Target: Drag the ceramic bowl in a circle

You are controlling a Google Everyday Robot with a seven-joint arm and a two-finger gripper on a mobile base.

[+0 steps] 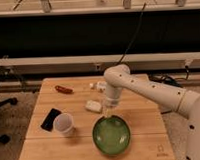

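The ceramic bowl [111, 135] is wide, round and glossy green, and sits on the wooden table [145, 127] near its front edge, a little right of centre. My gripper [108, 113] points down from the white arm and meets the bowl's far rim.
A white cup [63, 124] stands left of the bowl, with a black flat object [50, 118] beside it. A small white packet [93, 106] lies just left of the gripper. A red item [63, 89] and small white items [98, 85] lie at the back.
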